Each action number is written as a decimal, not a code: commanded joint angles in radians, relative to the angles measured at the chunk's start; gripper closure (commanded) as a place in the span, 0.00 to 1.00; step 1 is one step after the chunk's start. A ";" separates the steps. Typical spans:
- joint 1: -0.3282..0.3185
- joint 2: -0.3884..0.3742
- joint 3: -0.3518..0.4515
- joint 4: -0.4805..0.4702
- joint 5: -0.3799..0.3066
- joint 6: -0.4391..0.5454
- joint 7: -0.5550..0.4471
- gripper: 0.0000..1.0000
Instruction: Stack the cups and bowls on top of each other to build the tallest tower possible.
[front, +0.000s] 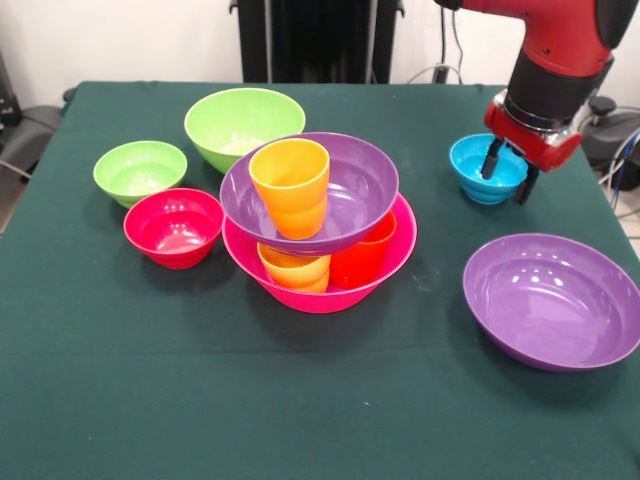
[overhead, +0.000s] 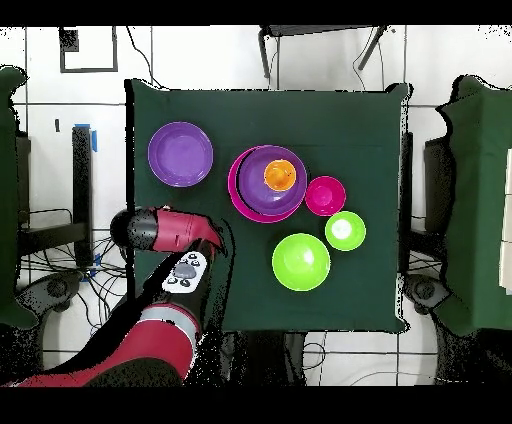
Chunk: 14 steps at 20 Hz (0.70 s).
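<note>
The tower stands mid-table. Its base is the hot-pink bowl (front: 320, 285) (overhead: 236, 190), holding a yellow-orange cup (front: 295, 270) and a red-orange cup (front: 362, 255). A purple bowl (front: 345, 190) (overhead: 262, 187) rests tilted on those cups, with an orange cup (front: 290, 185) (overhead: 279, 175) standing in it. No green cup shows. My gripper (front: 510, 175) is open at the blue bowl (front: 475, 165), straddling its right rim with one finger inside and one outside. In the overhead view the arm (overhead: 170, 230) hides both the gripper and the blue bowl.
Loose on the green cloth are a second purple bowl (front: 555, 300) (overhead: 180, 154), a red bowl (front: 173, 227) (overhead: 325, 195), a small light-green bowl (front: 140, 172) (overhead: 345, 230) and a medium light-green bowl (front: 243, 125) (overhead: 301, 261).
</note>
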 joint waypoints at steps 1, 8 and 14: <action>-0.019 0.062 0.175 0.074 0.006 -0.076 0.088 0.00; -0.014 0.049 0.170 0.067 0.016 -0.054 0.107 0.00; 0.002 0.073 0.142 0.040 -0.008 -0.135 0.106 0.00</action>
